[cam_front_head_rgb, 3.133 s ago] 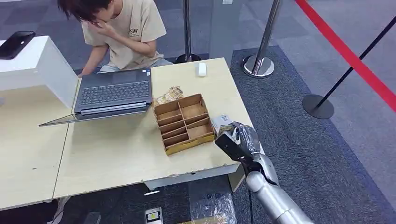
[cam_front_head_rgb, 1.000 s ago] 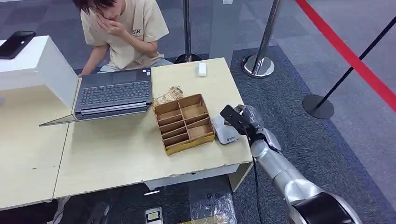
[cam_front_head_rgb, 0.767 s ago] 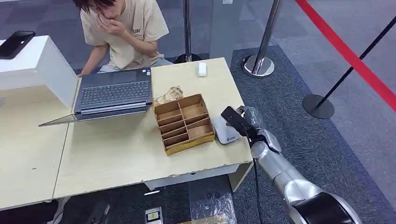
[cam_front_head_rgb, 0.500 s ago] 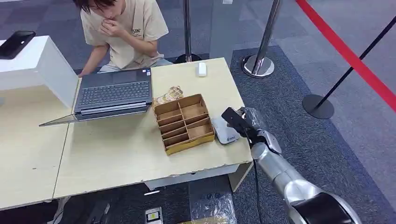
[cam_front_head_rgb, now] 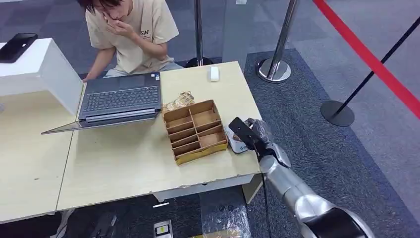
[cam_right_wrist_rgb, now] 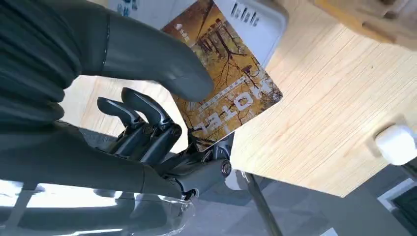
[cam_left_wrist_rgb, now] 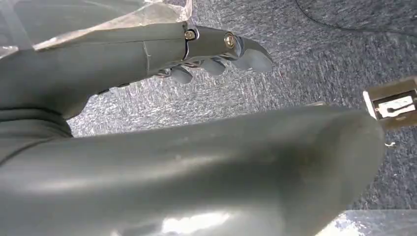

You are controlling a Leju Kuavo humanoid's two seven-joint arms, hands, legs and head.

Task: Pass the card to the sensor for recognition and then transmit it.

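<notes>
The left hand (cam_left_wrist_rgb: 162, 49) is seen hanging over grey carpet, its fingers (cam_left_wrist_rgb: 214, 64) curled loosely with nothing held. Further right, the right hand (cam_front_head_rgb: 252, 134) is raised at the table's (cam_front_head_rgb: 129, 163) right edge on a bent silver arm. A card (cam_right_wrist_rgb: 223, 83) is pinched between its thumb and fingers (cam_right_wrist_rgb: 142, 123) and held just above the white sensor (cam_front_head_rgb: 236, 144); whether the two touch cannot be told.

On the pale wooden table, from left to right, a white box (cam_front_head_rgb: 34, 69) with a phone (cam_front_head_rgb: 17, 47) on top, an open laptop (cam_front_head_rgb: 119, 99) and a wooden divided tray (cam_front_head_rgb: 195, 131) are set, the sensor lying just beside the tray. A person (cam_front_head_rgb: 131, 34) is seated behind the laptop. Chrome stanchions (cam_front_head_rgb: 277, 64) and red tape (cam_front_head_rgb: 369, 54) are seen on the carpet beyond.

"HOTEL" is printed on the card's autumn-toned face.
</notes>
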